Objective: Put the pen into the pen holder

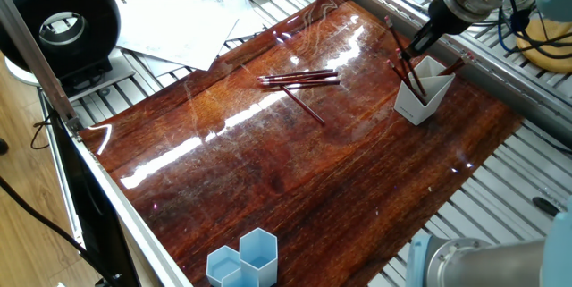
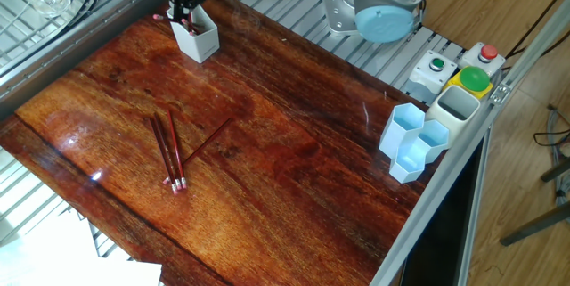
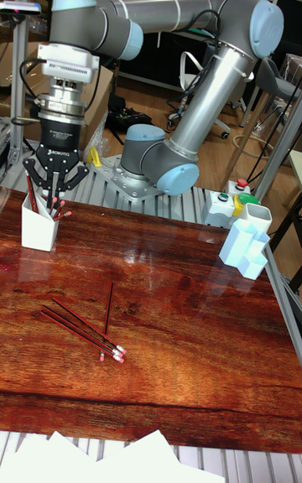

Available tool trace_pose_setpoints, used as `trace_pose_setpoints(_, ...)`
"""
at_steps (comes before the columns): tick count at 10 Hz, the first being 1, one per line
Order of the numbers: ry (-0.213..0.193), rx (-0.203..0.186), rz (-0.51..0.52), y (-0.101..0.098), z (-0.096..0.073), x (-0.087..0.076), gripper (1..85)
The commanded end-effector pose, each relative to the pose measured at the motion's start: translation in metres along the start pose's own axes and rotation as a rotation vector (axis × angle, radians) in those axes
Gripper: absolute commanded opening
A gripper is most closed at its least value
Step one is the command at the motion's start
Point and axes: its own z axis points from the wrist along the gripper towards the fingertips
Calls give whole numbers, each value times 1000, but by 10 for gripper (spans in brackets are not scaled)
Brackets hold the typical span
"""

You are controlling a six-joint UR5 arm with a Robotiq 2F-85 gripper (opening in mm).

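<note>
Hand [image 3: 55,191] above pen holder [image 3: 39,231], fingers closed; pens [image 3: 82,328] on table

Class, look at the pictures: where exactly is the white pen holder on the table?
In the tall fixed view the pen holder stands at the table's far left corner, directly under the gripper, with several pens already in it and well away from the loose pens.

glossy wooden tabletop [image 1: 295,171], slatted metal bench [image 1: 518,180]
</note>
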Motion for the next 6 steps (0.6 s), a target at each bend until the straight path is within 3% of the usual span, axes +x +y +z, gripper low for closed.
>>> trace_pose_setpoints(1,-8,-22,24,2,4,0,10)
trace_pose_setpoints(3,19,-28,35,4,5,7,10)
trace_pose_setpoints(6,82,-34,-7,5,4,23,257)
